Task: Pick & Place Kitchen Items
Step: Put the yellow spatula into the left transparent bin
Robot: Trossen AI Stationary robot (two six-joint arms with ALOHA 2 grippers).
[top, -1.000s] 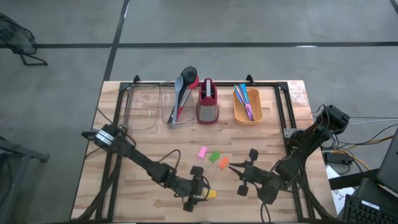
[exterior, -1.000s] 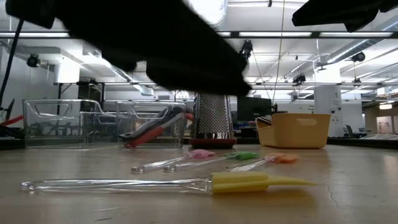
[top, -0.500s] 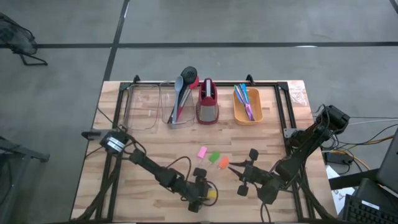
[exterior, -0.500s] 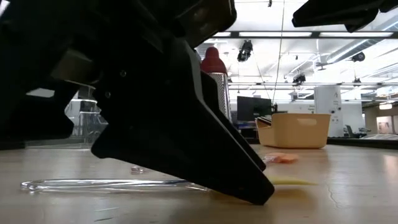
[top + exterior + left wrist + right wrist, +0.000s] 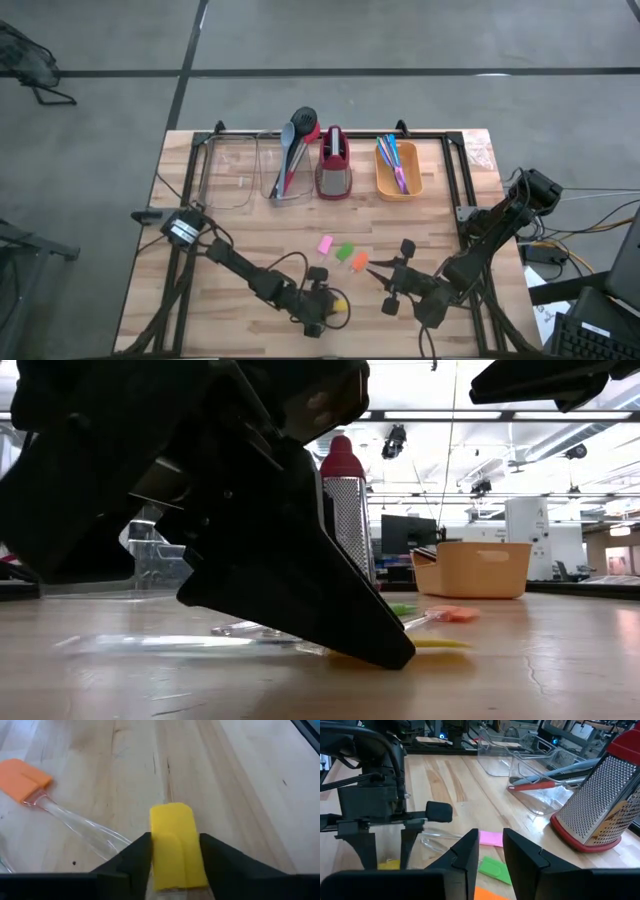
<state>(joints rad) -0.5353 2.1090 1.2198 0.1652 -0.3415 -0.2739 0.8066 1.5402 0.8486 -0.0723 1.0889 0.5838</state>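
We see a pale wooden counter [image 5: 250, 250] with a workshop room behind it, ceiling lights above. The left gripper [image 5: 172, 851] is down at the counter's near edge, its fingers [image 5: 131, 857] set on either side of a yellow spatula [image 5: 176, 845] and touching its head; we judge them grasping it. The spatula has a flat yellow head and a clear handle, and it lies flat on the counter; in the low view its handle runs long across the counter. Just beside it lies an orange spatula [image 5: 22, 779], also with a clear handle, then a green one [image 5: 345, 251] and a pink one [image 5: 325, 243], all side by side. The right gripper [image 5: 381, 275] hovers near the orange one, fingers slightly parted and holding nothing. Along the far edge stand two clear bins [image 5: 232, 170], one with long spoons [image 5: 295, 140], a red-topped grater [image 5: 333, 165] and an orange bin [image 5: 398, 180] of thin cutlery [image 5: 392, 155].
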